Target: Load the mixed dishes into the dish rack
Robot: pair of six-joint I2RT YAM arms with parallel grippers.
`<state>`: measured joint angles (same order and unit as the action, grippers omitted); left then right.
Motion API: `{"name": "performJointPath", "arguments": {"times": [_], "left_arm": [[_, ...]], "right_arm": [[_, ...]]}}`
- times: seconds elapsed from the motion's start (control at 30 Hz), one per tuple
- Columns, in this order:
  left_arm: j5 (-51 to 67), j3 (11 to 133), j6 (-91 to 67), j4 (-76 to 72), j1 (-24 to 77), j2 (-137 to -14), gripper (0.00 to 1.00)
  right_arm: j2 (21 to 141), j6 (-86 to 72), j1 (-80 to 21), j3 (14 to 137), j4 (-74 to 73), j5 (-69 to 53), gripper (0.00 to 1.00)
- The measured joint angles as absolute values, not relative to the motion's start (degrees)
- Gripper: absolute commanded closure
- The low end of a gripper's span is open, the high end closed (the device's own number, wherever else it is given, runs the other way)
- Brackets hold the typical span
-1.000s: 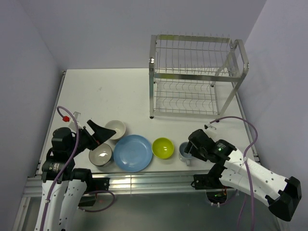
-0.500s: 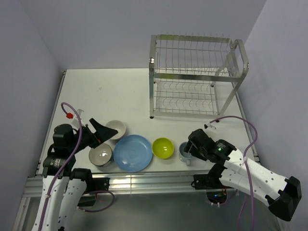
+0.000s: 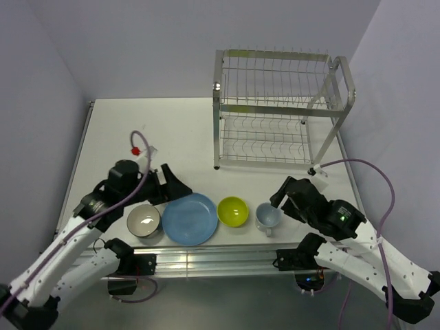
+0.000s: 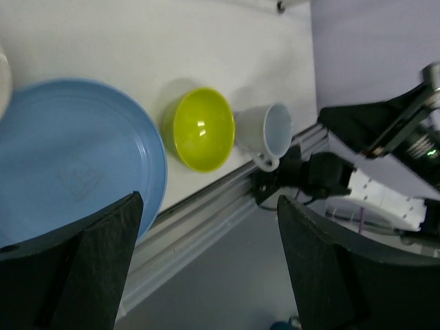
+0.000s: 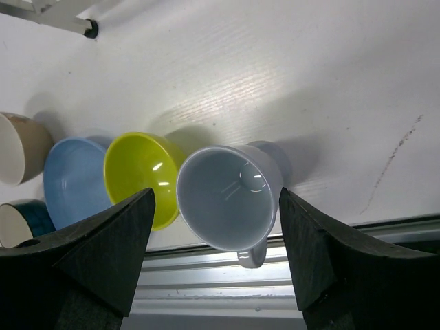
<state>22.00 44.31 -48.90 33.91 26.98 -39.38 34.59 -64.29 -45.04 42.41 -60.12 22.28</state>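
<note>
The blue plate (image 3: 190,218), lime-green bowl (image 3: 232,210), pale mug (image 3: 267,216) and dark bowl with white inside (image 3: 143,220) stand in a row near the table's front edge. The cream bowl (image 5: 17,148) is hidden under my left arm in the top view. My left gripper (image 3: 175,189) is open and empty, high above the plate's (image 4: 69,158) left rim. My right gripper (image 3: 283,197) is open and empty, above and just behind the mug (image 5: 230,196), which shows between its fingers. The dish rack (image 3: 275,110) stands empty at the back right.
The aluminium rail (image 3: 206,254) runs along the table's front edge below the dishes. Purple walls close in the left, back and right. Cables loop from both wrists. The rack's foot (image 5: 89,29) shows at the top left of the right wrist view.
My left arm has swung right, its gripper now over the cream bowl beside the plate. My right gripper has backed off the mug, almost straight up.
</note>
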Motion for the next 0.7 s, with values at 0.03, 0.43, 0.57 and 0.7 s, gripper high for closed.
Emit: {"name": "performJointPath", "arguments": {"times": [0.03, 0.43, 0.57, 0.7], "left_arm": [[19.70, 44.38, -49.45, 33.26, 30.83, -41.12, 0.14], [-7.68, 59.53, -57.47, 29.61, 65.67, -71.79, 0.16], [-11.40, 63.44, -58.33, 29.89, 67.31, -77.12, 0.16], [-13.41, 68.90, -58.43, 29.56, 68.79, -84.20, 0.18]], "right_arm": [[34.41, -64.29, -45.04, 43.29, -60.84, 22.68, 0.20], [32.36, -64.29, -45.04, 47.29, -67.66, 24.86, 0.19], [29.76, -64.31, -45.04, 47.33, -69.21, 24.88, 0.19], [28.08, -64.49, -45.04, 47.37, -70.11, 24.73, 0.19]]}}
